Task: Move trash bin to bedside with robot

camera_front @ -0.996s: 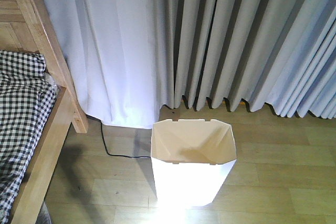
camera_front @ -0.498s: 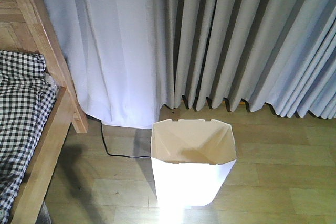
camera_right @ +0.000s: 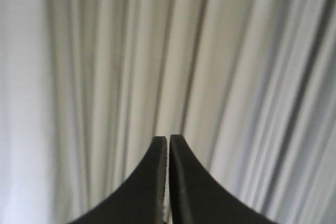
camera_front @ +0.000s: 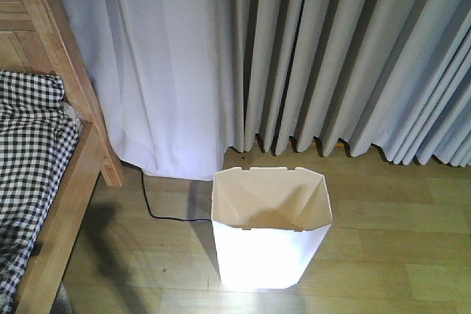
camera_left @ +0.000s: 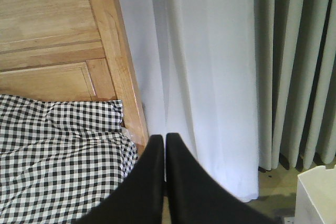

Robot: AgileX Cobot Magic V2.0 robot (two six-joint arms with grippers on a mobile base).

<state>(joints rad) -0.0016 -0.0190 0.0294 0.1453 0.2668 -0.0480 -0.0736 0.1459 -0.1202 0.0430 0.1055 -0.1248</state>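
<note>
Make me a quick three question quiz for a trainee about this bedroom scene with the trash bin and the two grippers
1. True or false: the trash bin stands upright on the wooden floor.
2. Which lies on the floor between the bed frame and the bin? A) a black cable B) a shoe C) a towel
3. How do the jaws of the left gripper and right gripper stand?

Key
1. True; its open top faces up, in front of the curtains.
2. A.
3. Both are shut on nothing, and neither touches the bin.
</note>
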